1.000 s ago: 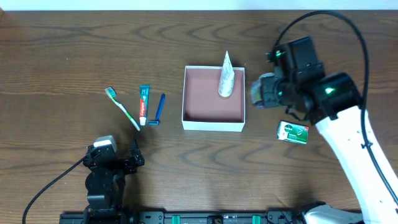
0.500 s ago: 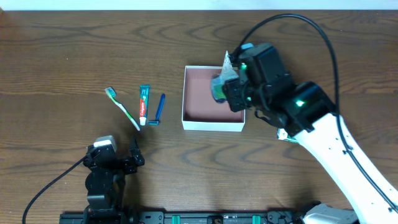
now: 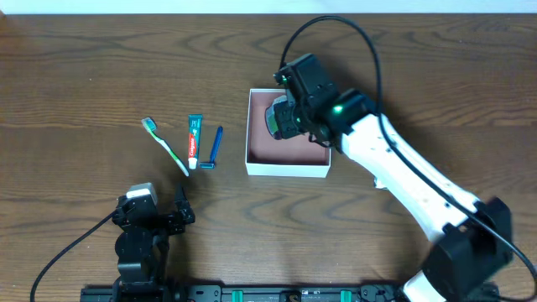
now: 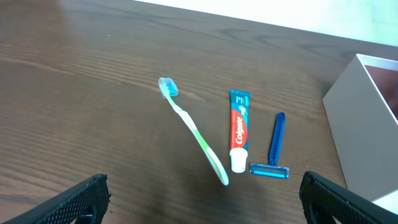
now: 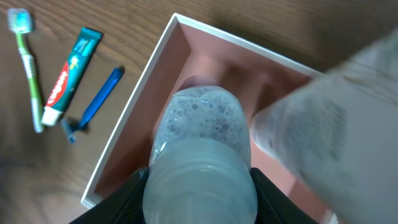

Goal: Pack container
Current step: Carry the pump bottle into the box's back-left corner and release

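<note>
The container is a square white-walled box with a pinkish-brown floor, at the table's middle. My right gripper hangs over its inside, shut on a pale, translucent bottle that points down toward the floor. A white tube stands blurred beside the bottle, inside the box. My left gripper rests open and empty near the front left; its fingers frame the table. The container's corner also shows in the left wrist view.
A green toothbrush, a toothpaste tube and a blue razor lie side by side left of the container. They also show in the left wrist view. The right arm crosses the table's right side.
My right arm has swung left from beside the container's right wall to over its inside, carrying the bottle. The arm now covers the green soap packet. The left arm has not moved.
</note>
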### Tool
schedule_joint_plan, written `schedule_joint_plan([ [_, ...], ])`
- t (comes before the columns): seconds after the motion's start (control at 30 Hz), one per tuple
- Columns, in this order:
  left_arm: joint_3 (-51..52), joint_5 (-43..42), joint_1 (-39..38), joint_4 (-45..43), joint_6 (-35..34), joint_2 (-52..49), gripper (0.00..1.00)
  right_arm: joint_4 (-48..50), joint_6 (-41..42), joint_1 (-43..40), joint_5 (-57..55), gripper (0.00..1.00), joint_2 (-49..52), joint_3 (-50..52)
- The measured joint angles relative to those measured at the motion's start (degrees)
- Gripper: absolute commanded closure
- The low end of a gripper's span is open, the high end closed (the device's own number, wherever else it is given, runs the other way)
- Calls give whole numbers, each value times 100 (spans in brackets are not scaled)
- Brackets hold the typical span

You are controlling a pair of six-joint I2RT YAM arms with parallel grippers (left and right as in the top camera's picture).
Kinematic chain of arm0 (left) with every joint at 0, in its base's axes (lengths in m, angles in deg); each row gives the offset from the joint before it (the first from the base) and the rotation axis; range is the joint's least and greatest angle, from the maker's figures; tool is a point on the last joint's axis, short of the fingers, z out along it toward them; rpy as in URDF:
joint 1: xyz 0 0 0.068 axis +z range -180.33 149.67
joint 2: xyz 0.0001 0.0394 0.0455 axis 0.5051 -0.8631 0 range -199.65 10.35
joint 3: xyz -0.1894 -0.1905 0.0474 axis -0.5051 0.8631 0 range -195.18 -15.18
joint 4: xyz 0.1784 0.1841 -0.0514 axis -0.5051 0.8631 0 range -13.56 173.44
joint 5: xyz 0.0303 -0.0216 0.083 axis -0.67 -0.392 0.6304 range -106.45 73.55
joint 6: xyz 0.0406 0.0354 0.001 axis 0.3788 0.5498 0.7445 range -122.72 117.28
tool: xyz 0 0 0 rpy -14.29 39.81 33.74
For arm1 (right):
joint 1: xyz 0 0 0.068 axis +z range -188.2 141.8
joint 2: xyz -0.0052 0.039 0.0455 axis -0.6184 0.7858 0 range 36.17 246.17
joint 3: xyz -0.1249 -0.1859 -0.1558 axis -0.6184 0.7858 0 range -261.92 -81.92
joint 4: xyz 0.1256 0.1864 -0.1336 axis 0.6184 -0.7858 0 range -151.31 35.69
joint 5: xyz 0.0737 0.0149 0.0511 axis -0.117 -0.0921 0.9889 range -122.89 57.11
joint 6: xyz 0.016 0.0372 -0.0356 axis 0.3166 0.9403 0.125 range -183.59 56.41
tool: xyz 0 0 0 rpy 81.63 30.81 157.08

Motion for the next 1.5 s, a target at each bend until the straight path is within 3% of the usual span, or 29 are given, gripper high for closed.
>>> schedule_joint_plan([
  [0.33,0,0,0,0,0,0,2,413,-149,0,-9,72,671,0],
  [0.6,0,0,0,2,0,0,2,704,-389,0,-70,44,791,0],
  [0.77,0,0,2,0,0,0,2,1049,-527,0,-109,35,789,-11],
  [1.13,0,0,2,2,0,0,2,970,-588,48,-131,32,789,-15],
  [1.27,0,0,0,2,0,0,2,535,-592,74,-118,32,780,-192],
  [1.5,0,0,2,2,0,0,2,-935,-708,146,-55,23,304,-577],
])
